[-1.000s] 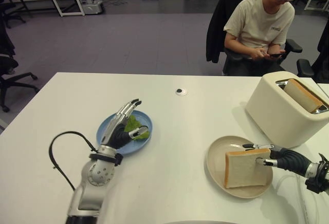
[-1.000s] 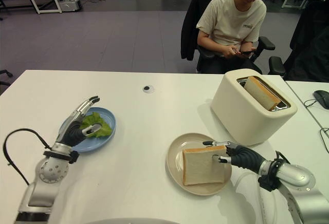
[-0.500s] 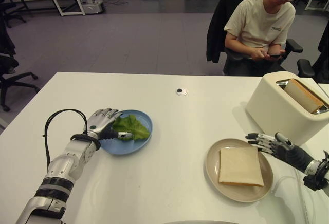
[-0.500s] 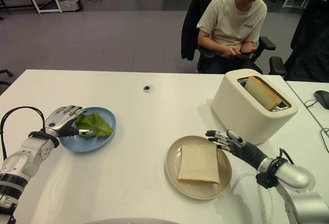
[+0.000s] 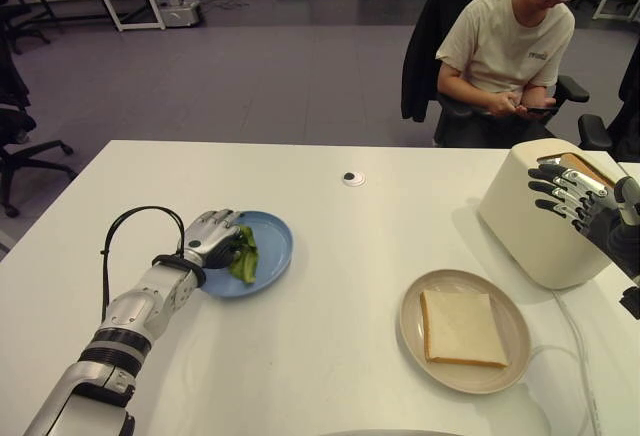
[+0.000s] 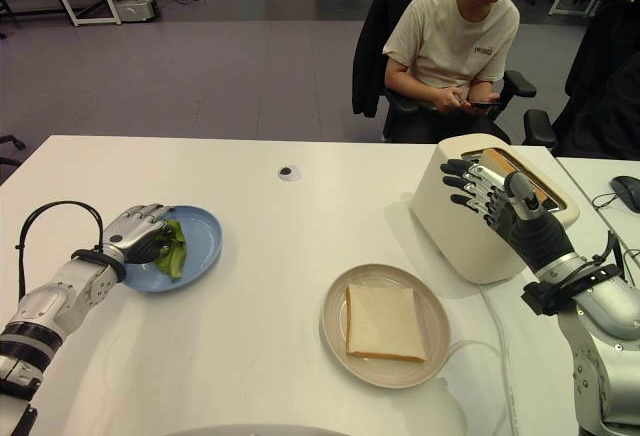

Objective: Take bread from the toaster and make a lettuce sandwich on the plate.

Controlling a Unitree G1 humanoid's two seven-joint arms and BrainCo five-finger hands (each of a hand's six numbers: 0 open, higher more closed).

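The left hand (image 5: 213,239) curls its fingers around the lettuce (image 5: 245,254) on the blue plate (image 5: 272,246), a light, limp leaf likely best bunched gently mid-leaf, while the right hand (image 6: 505,204) spreads its fingers, empty, before the toaster (image 5: 520,221).

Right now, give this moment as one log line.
left hand: shut on lettuce | right hand: open by toaster | bread slice: on beige plate

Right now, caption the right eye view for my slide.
Robot's left hand grasps lettuce at blue plate; right hand open before toaster.
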